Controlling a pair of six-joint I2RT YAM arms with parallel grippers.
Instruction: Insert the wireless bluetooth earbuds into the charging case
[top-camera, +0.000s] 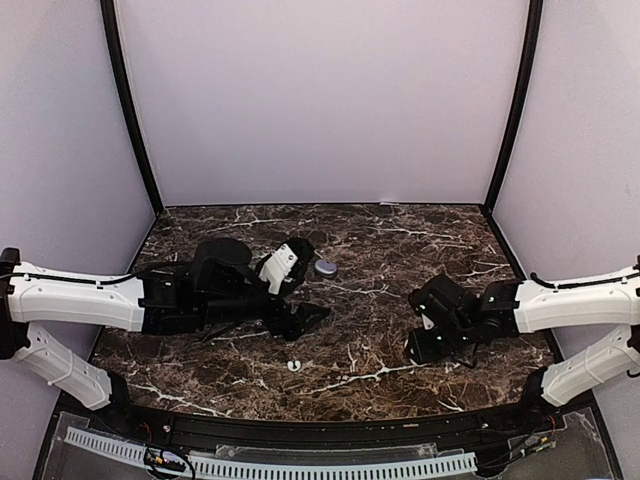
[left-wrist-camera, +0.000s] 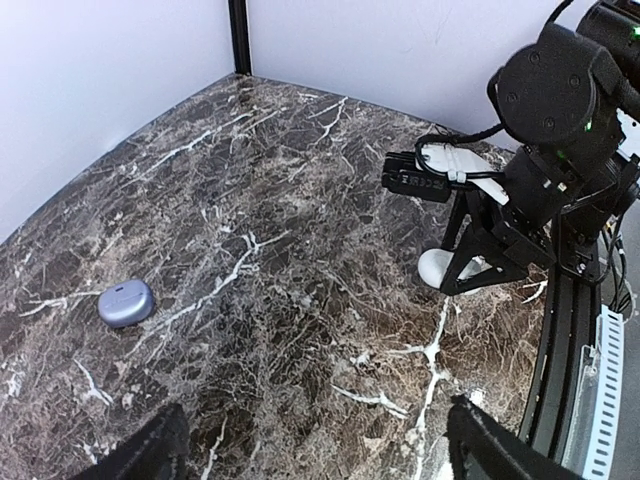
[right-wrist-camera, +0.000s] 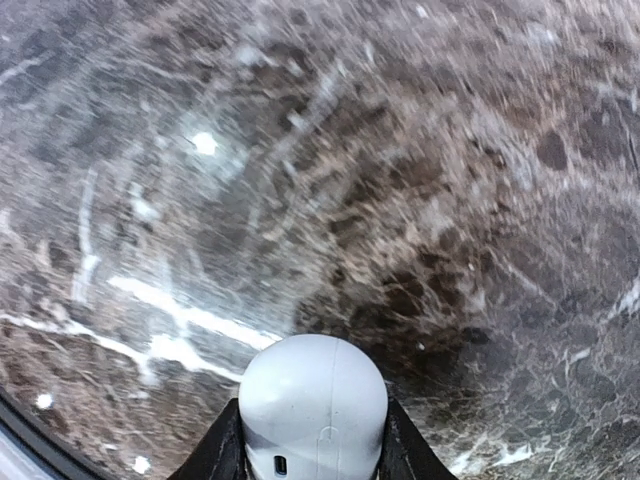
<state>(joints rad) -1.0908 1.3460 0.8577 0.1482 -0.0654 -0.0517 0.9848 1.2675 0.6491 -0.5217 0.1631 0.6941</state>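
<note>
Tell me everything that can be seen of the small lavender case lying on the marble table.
The charging case is a small rounded pebble. It is glossy grey-blue lavender and looks like smooth plastic. It seems closed, since none of its inside shows. It lies flat on the dark, white-veined marble table. In the top view it sits near the middle of the table, just beyond the left arm. It lies alone, and nothing but the table touches it.

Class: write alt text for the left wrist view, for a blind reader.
A closed lavender charging case lies on the dark marble table; at right, the right pincer grips a white oval object. The open left pincer frames the bottom edge.
</note>
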